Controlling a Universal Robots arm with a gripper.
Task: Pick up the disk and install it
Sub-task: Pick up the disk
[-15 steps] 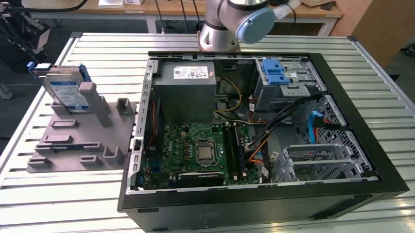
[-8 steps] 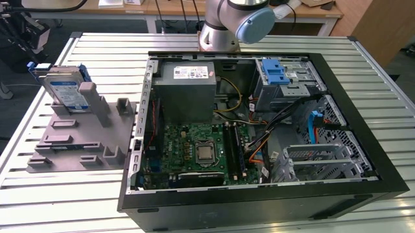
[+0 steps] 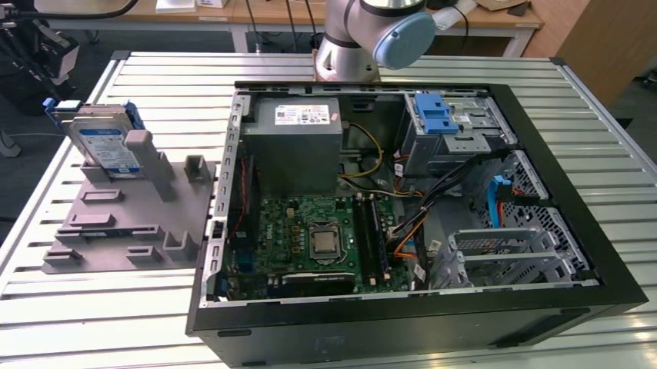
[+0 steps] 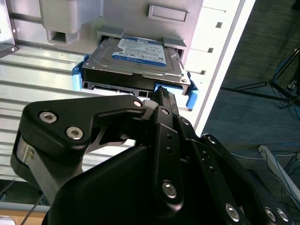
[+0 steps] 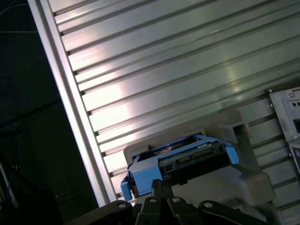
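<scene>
disk (image 3: pixel 106 147) upright in grey fixture (image 3: pixel 154 223), edge likely exposed for grasping | gripper (image 4: pixel 161 95) at that edge, fingers (image 4: pixel 165 105) narrow, holding nothing

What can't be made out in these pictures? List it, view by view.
1. Both wrist views: whether the gripper touches the disk; the gripper's black body overlaps the disk's near end.
2. Exterior view: the arm, cut off above by the top edge.
3. Exterior view: the disk's lower part, hidden behind the grey holder.
4. Exterior view: the inside of the silver bay, covered by its own top.
</scene>
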